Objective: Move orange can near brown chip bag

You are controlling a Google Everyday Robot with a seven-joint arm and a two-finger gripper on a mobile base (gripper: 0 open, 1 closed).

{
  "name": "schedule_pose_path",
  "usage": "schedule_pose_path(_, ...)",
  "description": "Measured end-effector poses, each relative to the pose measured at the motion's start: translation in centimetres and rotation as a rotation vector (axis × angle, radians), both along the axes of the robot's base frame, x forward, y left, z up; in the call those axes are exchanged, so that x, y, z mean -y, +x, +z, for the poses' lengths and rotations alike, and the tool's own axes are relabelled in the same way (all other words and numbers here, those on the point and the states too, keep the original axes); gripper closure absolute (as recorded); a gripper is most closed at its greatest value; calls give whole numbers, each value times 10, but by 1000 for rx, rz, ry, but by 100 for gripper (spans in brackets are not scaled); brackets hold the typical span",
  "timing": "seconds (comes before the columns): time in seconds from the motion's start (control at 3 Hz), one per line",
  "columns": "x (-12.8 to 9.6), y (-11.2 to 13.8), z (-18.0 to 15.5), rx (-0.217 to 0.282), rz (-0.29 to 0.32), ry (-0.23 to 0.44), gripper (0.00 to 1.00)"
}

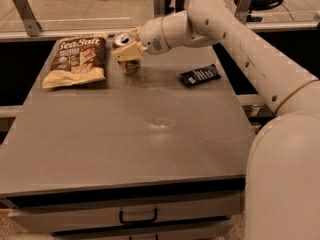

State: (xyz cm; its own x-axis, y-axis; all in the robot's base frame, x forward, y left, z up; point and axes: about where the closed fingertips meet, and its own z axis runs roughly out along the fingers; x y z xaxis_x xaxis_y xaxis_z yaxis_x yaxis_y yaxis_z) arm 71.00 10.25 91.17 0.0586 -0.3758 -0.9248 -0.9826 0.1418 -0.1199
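The orange can (129, 64) stands at the back of the grey table, its silver top (121, 39) showing above the fingers. My gripper (128, 51) is opening around the orange can, one tan finger (129, 50) across its side. The can's base is at or just above the tabletop; I cannot tell which. The brown chip bag (76, 61) with white "Sea Salt" lettering lies flat at the back left, a short gap left of the can.
A small dark blue wrapper (200, 76) lies on the grey table (135, 144) to the right of the can. A drawer handle (138, 216) is under the front edge. My white arm (250, 54) reaches in from the right.
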Motion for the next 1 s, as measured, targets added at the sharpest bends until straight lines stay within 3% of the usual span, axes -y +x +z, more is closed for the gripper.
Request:
schedule_pose_path(0.33,-23,7,-14,-46,-8,15,59)
schedule_pose_path(1.0,-30,9,-13,-57,-9,18,13)
